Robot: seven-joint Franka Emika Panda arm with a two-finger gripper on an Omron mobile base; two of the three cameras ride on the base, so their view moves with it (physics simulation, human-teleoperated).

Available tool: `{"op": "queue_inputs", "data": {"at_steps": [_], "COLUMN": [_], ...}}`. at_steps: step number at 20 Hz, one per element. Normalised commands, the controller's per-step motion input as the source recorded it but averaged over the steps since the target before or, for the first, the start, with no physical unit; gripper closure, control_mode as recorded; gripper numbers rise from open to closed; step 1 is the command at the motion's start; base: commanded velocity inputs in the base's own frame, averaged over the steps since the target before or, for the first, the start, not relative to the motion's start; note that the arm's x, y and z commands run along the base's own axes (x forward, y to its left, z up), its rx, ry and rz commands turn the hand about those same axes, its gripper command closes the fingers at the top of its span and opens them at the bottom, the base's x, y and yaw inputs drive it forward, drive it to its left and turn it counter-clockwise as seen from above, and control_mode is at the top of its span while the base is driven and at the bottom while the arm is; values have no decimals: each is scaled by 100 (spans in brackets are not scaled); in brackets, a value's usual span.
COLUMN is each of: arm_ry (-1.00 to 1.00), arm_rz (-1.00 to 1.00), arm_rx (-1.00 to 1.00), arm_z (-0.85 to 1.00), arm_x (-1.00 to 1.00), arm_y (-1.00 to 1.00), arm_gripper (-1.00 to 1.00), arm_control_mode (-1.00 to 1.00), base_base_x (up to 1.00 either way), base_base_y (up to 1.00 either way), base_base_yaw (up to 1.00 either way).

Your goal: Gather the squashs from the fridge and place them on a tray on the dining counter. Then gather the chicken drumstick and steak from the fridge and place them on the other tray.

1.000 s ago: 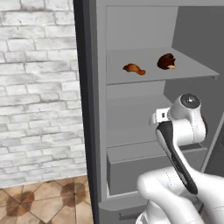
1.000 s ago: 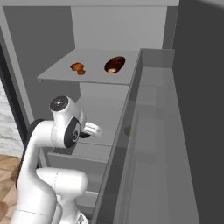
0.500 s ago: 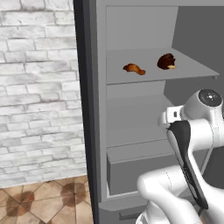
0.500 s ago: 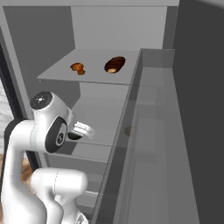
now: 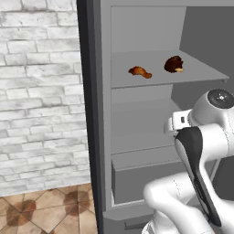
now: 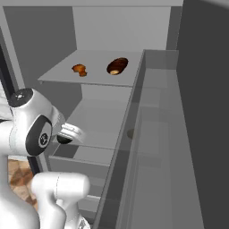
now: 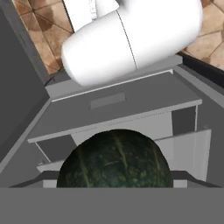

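Left base view: fridge standing open, chicken drumstick & steak lying apart on upper shelf.

Right base view: both sitting on that shelf, arm low by the drawer.

Hand view: dark green squash filling the claw, prob. pinched betw. wide-spread fingers.

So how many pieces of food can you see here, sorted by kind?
Chicken drumstick: 1, on the fridge shelf
Steak: 1, on the same shelf
Squash: 1, dark green, right up against the hand camera
Total: 3
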Motion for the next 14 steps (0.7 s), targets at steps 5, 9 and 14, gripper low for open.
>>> {"op": "queue_inputs", "data": {"at_steps": [5,9,14], "arm_ry": [0,0,0], "arm_rz": [0,0,0], "arm_rx": [0,0,0], "arm_z": [0,0,0], "arm_x": [-1,0,0], "arm_y": [0,0,0], "arm_gripper": [100,100,100], "arm_control_mode": [100,100,100], "base_base_x": [-30,-79,-53], "base_base_y": [6,55,91], "base_base_yaw": [3,20,34]}}
